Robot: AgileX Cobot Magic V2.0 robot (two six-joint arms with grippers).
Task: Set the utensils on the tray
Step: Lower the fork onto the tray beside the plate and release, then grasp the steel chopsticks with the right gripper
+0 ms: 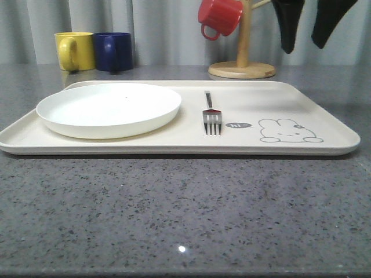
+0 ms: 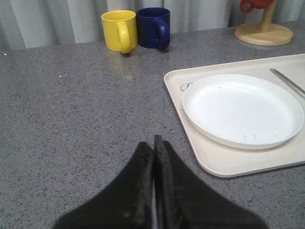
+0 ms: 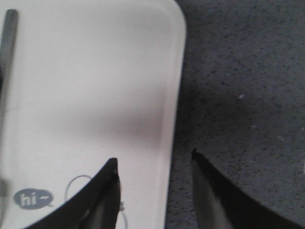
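Fork (image 1: 212, 113) already flat on tray (image 1: 324, 152), handle pointing away toward the stand (image 1: 242, 70), tines toward the near rim, just beside the "hi" bubble (image 1: 239, 124) and right of the plate (image 1: 108, 109). Judged partway through: no chopsticks or spoon to be found, so the step in hand looks like fetching the next piece. Right gripper (image 3: 153, 162) about half open and empty, hanging above the tray's right rim with one finger over cream surface, the other over grey table (image 3: 238, 71); in the front view, raised high at top right (image 1: 310, 26). Left gripper (image 2: 153, 143) pressed together, holding nothing, well above bare table left of the tray. Best lay the next piece parallel to the fork in the open stretch near the rabbit (image 1: 287, 132), clear of plate and rim. Plate empty. Yellow mug (image 1: 75, 51) and blue mug (image 1: 113, 51) upright behind the tray, contents not visible; red mug (image 1: 219, 17) hung on the stand.
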